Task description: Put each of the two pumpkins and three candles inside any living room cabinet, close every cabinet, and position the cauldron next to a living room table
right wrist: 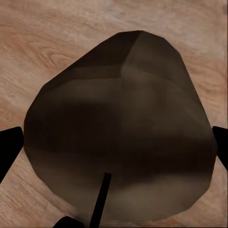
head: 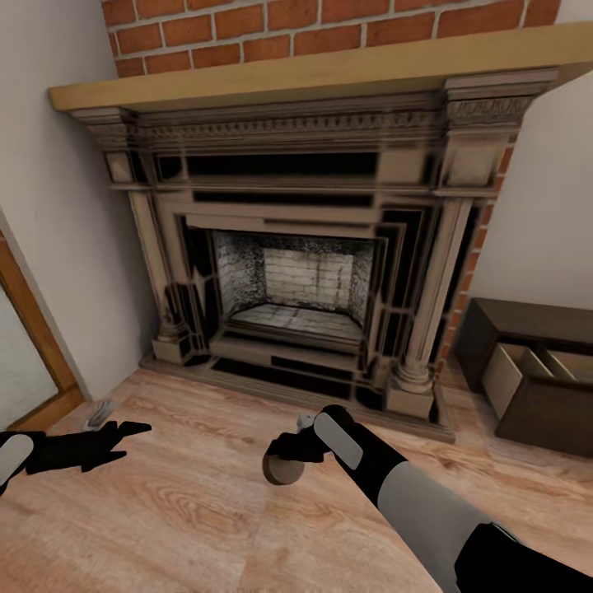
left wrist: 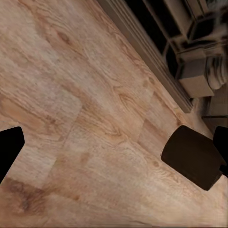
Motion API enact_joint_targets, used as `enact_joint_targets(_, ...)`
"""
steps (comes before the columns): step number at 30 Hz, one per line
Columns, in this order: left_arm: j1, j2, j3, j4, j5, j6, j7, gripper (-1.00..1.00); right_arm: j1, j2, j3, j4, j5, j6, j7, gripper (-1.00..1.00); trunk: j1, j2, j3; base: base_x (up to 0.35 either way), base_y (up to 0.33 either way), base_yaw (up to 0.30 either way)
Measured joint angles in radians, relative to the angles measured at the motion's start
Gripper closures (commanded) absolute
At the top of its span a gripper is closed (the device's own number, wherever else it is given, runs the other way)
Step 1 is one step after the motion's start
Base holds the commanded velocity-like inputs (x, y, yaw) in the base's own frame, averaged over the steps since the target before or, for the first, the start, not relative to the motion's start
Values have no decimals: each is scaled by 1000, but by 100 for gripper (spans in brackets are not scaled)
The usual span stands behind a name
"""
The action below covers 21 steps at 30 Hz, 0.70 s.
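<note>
Jaws of the right gripper (head: 290, 449) closed on a candle (head: 282, 470); the short tan cylinder hangs below the black fingers, over open floor in front of the fireplace. In the right wrist view the candle (right wrist: 118, 128) sits between two dark fingertips (right wrist: 9, 149) at either edge, a thin dark wick line showing on its near face. Long axis seems to run roughly along the fingers, flat end toward the camera; exact tilt hard to read.

Left gripper (head: 123, 435) jaws spread apart, holding nothing, low over the floor at near left, fingers aimed right. Left wrist view: one finger (left wrist: 8, 147) at each side edge, planks beyond, and the candle (left wrist: 192, 156) seen as a dark rounded shape to the right.

Floor (head: 189, 511): light wood planks, visible grain. Fireplace (head: 296, 272) at far centre, carved pale surround with dark panels, grey brick firebox, wooden mantel (head: 329, 70), red brick above. Plain pale walls either side. Wood door frame (head: 33, 338) at left edge.

Cabinet (head: 535, 375) at far right, low and dark brown, one drawer (head: 527, 371) pulled open, pale inside with dividers.
</note>
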<state>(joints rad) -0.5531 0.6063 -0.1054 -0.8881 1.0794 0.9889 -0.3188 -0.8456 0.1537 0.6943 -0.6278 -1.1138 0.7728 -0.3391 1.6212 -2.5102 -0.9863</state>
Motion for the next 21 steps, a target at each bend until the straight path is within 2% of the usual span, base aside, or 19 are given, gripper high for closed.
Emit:
enact_joint_targets(9, 0, -3, -1, -34, -2, 0, 3, -100, 0, 0, 0, 0, 1, 0, 0, 100, 0, 0, 0, -98, -263, -296)
enact_joint_targets(11, 0, -4, 1, -35, -2, 0, 23, -100, 0, 0, 0, 0, 1, 0, 0, 100, 0, 0, 0, -8, -287, -216)
enact_joint_targets(16, 0, -7, 4, -36, 1, -1, 96, -100, 0, 0, 0, 0, 1, -1, 0, 100, 0, 0, 0, -2, -295, -53)
enact_joint_targets(21, 0, -9, 4, -36, 2, -1, 110, -100, 0, 0, 0, 0, 1, -3, 0, 100, 0, 0, 0, 0, -313, -4)
